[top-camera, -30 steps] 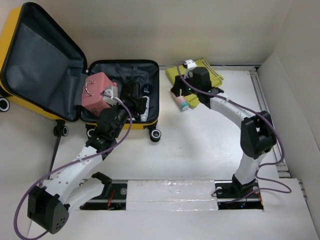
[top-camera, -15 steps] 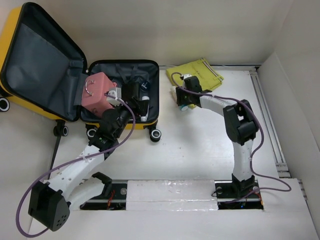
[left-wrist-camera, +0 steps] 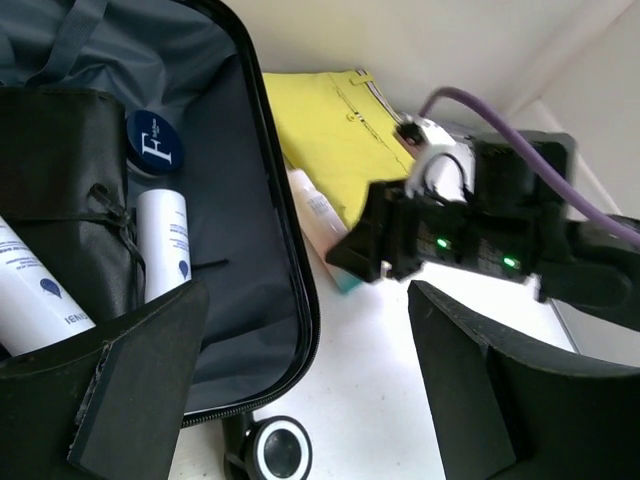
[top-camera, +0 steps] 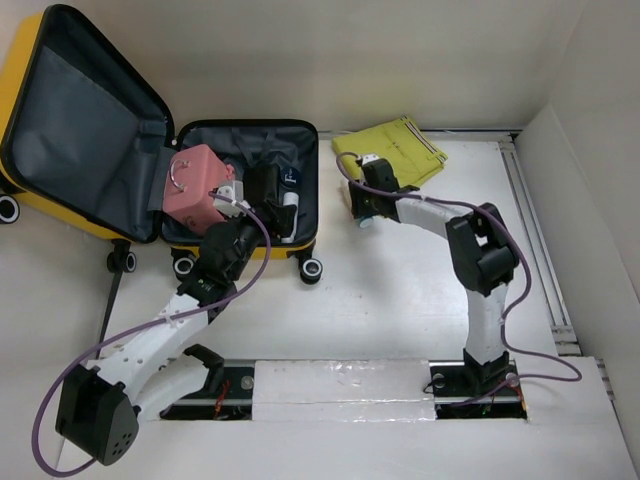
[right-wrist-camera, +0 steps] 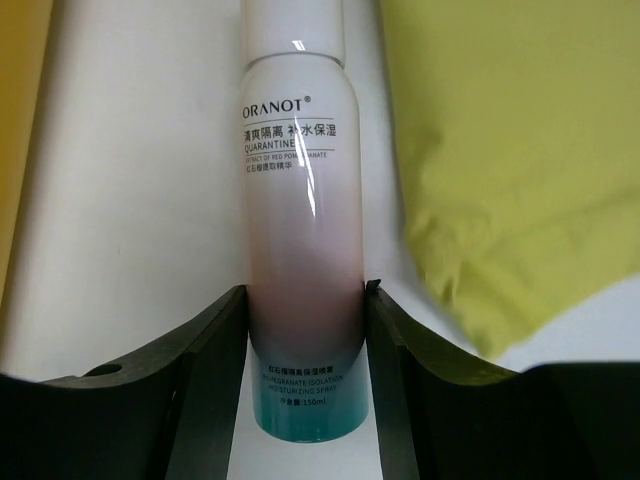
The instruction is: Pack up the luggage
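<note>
Top view, left to right. The luggage (top-camera: 90,120) is lying open at the far left of the table (top-camera: 380,300), its lid leaning back and its grey-lined base facing up. Inside the base, a pink case (top-camera: 193,185) is sitting at the left, with a black pouch (left-wrist-camera: 60,170), two white bottles (left-wrist-camera: 163,245) and a blue-lidded jar (left-wrist-camera: 155,145) lying beside it. The left gripper (left-wrist-camera: 305,330) is hovering over the base's near right corner, just above a wheel (left-wrist-camera: 280,450), with its jaws standing wide and holding nothing. Right of the luggage, a spray (right-wrist-camera: 300,230) is lying on the table between the shell and a yellow bag (top-camera: 395,145). The right gripper (right-wrist-camera: 305,340) is straddling the spray's lower body (pink fading to a teal base), and its fingers (right-wrist-camera: 200,370) are touching both sides of it.
</note>
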Action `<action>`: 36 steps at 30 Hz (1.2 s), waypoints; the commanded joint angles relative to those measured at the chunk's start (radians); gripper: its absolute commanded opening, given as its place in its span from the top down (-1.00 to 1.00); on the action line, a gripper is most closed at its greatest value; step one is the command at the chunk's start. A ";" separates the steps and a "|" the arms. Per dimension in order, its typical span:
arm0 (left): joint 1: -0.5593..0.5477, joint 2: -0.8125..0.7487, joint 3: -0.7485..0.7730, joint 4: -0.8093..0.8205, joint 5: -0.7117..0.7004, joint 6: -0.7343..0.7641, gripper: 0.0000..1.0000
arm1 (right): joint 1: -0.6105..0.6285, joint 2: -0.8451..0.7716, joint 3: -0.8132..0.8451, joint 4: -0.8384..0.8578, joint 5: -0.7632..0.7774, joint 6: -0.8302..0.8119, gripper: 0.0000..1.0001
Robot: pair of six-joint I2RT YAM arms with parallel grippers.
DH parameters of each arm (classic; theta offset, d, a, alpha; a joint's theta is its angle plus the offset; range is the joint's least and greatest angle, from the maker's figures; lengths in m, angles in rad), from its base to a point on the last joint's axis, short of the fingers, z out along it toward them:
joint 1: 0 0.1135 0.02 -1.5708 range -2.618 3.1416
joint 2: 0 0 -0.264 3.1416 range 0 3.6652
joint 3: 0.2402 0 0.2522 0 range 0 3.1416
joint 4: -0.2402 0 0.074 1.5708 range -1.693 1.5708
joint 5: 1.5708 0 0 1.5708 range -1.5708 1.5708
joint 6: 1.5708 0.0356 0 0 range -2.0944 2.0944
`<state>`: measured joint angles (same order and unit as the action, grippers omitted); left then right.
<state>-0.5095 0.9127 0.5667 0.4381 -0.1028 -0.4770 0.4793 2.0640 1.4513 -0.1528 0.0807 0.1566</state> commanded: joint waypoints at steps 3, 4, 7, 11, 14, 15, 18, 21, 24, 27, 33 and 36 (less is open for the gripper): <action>-0.003 -0.038 -0.016 0.053 -0.014 0.017 -0.52 | -0.004 -0.227 -0.147 0.044 -0.078 0.018 0.68; -0.003 -0.038 -0.016 0.062 -0.014 0.017 -0.52 | -0.004 -0.295 -0.163 0.053 -0.087 0.027 0.68; -0.003 -0.058 -0.025 0.062 -0.028 0.008 -0.52 | -0.004 -0.408 -0.200 0.062 -0.111 0.027 0.68; -0.003 -0.106 -0.062 0.086 -0.055 -0.012 -0.50 | 0.037 -0.453 -0.189 0.113 -0.192 0.037 0.68; -0.003 -0.143 -0.074 0.086 -0.095 -0.022 -0.50 | 0.111 -0.394 -0.083 0.124 -0.280 0.046 0.68; -0.003 -0.143 -0.085 0.086 -0.113 -0.022 -0.50 | 0.151 -0.368 -0.045 0.124 -0.303 0.046 0.68; -0.003 -0.169 -0.094 0.086 -0.133 -0.022 -0.50 | 0.205 -0.260 0.095 0.157 -0.349 0.087 0.68; -0.003 -0.178 -0.094 0.077 -0.144 -0.022 -0.50 | 0.243 -0.141 0.220 0.170 -0.426 0.133 0.04; -0.003 -0.167 -0.094 0.077 -0.153 -0.012 -0.50 | 0.243 -0.152 0.201 0.182 -0.431 0.143 -0.36; -0.003 -0.112 -0.082 0.068 -0.153 -0.012 -0.50 | 0.200 -0.226 0.082 0.191 -0.391 0.143 -0.36; -0.053 0.121 0.085 -0.097 -0.243 -0.037 -0.12 | 0.072 -0.527 -0.237 0.211 -0.265 0.113 -0.27; -0.156 0.211 0.172 -0.113 -0.271 -0.019 -0.06 | 0.041 -0.698 -0.432 0.211 -0.169 0.103 -0.15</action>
<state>-0.5991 1.0992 0.6415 0.3477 -0.3237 -0.5053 0.5262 1.4906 1.1133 0.0059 -0.1833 0.2745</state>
